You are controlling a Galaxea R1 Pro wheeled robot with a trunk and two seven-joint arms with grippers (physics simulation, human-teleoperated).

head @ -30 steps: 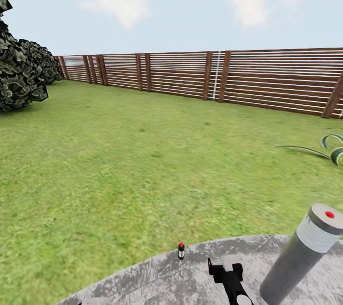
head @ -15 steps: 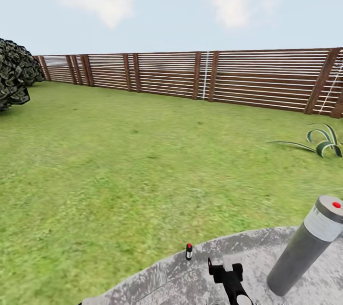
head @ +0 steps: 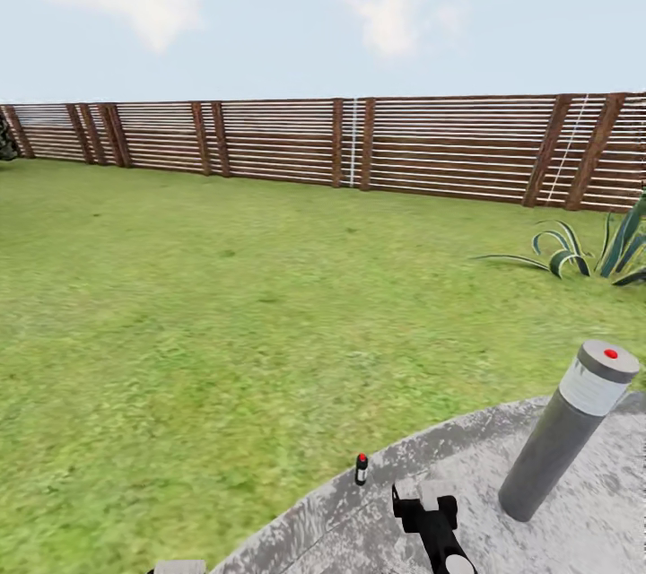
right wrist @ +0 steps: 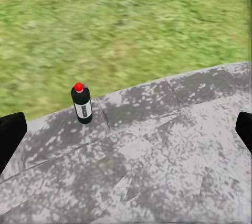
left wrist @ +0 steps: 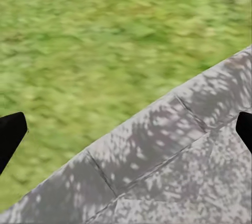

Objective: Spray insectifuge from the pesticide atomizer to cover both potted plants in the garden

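The pesticide atomizer is a small dark bottle with a white band and a red cap. It stands upright on the round stone patio, close to the rim by the lawn. In the right wrist view the atomizer is ahead of my right gripper and off to one side, well short of the fingertips. That gripper is open and holds nothing. My left gripper is open too, over the patio's edge stones and the grass. The potted plants are out of view.
A tall grey bollard lamp with a red dot stands on the patio at the right. A spiky agave grows on the lawn at the far right. A horizontal-slat wooden fence closes off the wide lawn.
The whole head view has swung to the right: the dark tree has left the picture at the left and more of the agave shows. The atomizer still stands upright; both grippers stay open.
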